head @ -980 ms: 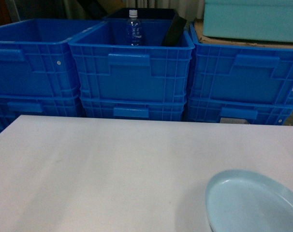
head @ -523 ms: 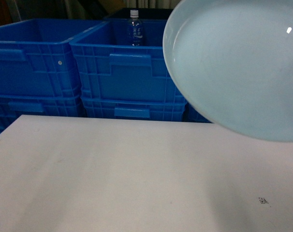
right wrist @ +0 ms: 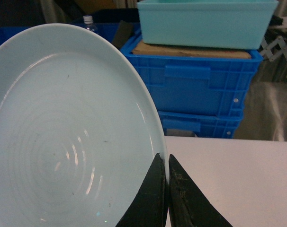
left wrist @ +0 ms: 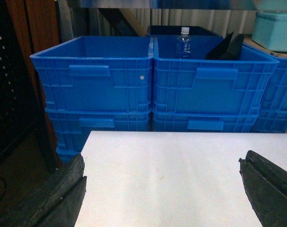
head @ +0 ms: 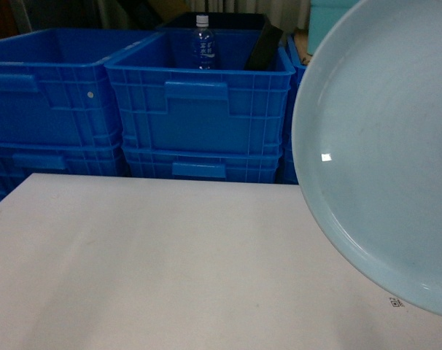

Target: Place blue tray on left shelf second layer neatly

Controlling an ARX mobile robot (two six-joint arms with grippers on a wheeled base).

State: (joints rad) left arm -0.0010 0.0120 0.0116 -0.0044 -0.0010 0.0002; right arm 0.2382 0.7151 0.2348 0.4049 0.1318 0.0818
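Blue tray is off the white table, held up tilted with its inner face toward the head camera, filling the right side of that view in front of the stacked blue crates. Right gripper is clenched on the tray's rim: in the right wrist view the two dark fingers are pressed together with the raised edge pinched between them, at the rim's right-hand side. Left gripper is released, fingers spread wide, nothing between them, hovering over the table near its front edge. The shelf the tray is meant for is not identifiable in any view; only crates, a water bottle standing in one, and a pale teal bin on cardboard atop the right stack. Handling judgement: the tray looks rigid and glossy, probably hard plastic or glazed ware, so stiff but slippery. A single-point pinch at the rim leaves the wide disc cantilevered, so it could pivot or slide in the grip on fast moves. The low raised rim is the only usable purchase. If ceramic, a knock against a steel rail could chip it.
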